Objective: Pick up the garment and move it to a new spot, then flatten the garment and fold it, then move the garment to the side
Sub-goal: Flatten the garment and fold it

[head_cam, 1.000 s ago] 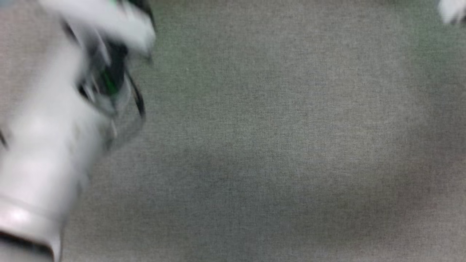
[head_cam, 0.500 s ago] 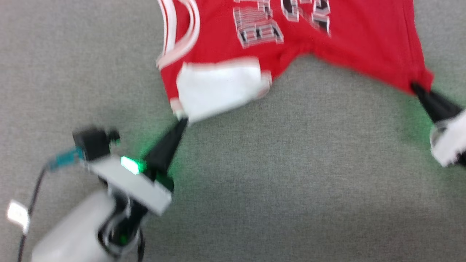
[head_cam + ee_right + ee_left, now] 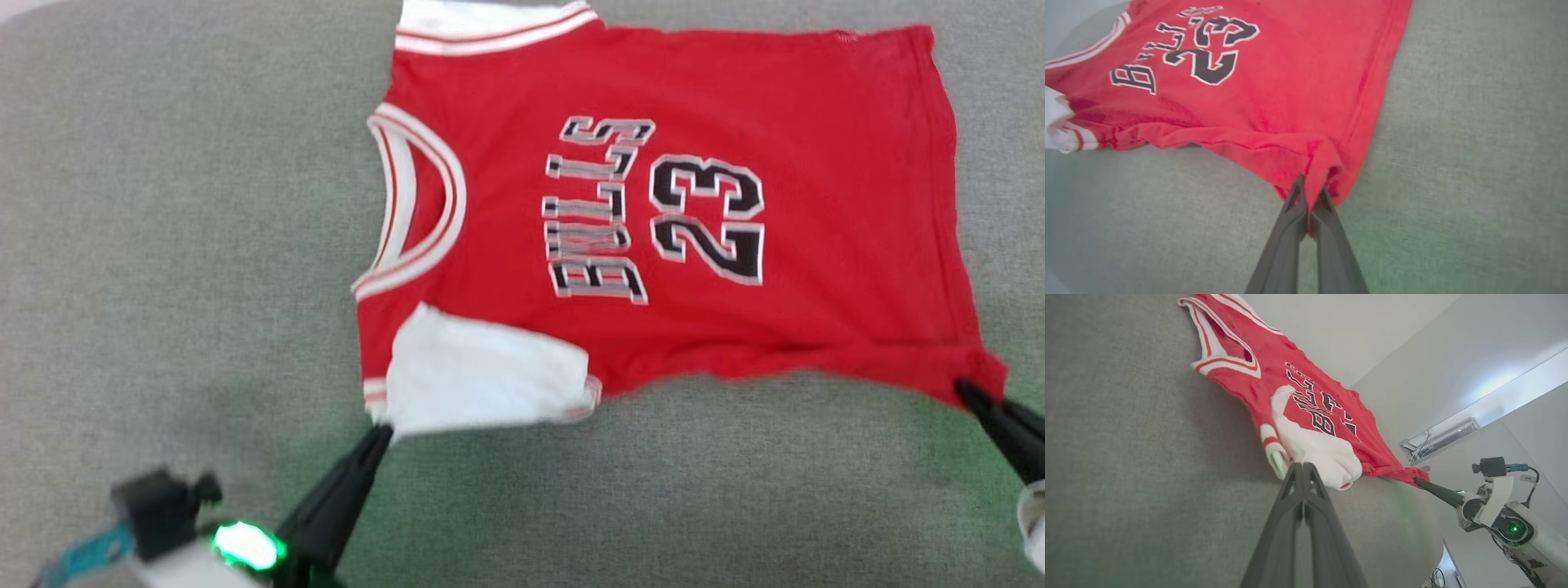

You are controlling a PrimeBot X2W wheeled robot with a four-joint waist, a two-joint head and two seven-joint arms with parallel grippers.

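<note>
The garment (image 3: pixel 678 204) is a red jersey with black lettering, white sleeve panels and striped trim, spread out on the grey cloth surface (image 3: pixel 163 245). My left gripper (image 3: pixel 384 431) is shut on the edge of the near white sleeve (image 3: pixel 482 376). In the left wrist view that gripper (image 3: pixel 1301 466) pinches the sleeve (image 3: pixel 1318 449) of the garment (image 3: pixel 1306 396). My right gripper (image 3: pixel 963 390) is shut on the garment's near right hem corner. The right wrist view shows red cloth bunched between the tips of that gripper (image 3: pixel 1310 190), the garment (image 3: pixel 1257 81) lying beyond.
The grey cloth surface (image 3: pixel 1474 122) stretches around the garment on the left, right and near side. In the left wrist view the surface's rounded edge (image 3: pixel 1433 535) falls off near my right arm (image 3: pixel 1506 522), with pale walls behind.
Both grippers have drawn the garment toward the near side, so the whole garment has slid down into view. Both grippers keep their hold on the sleeve and hem corner.
</note>
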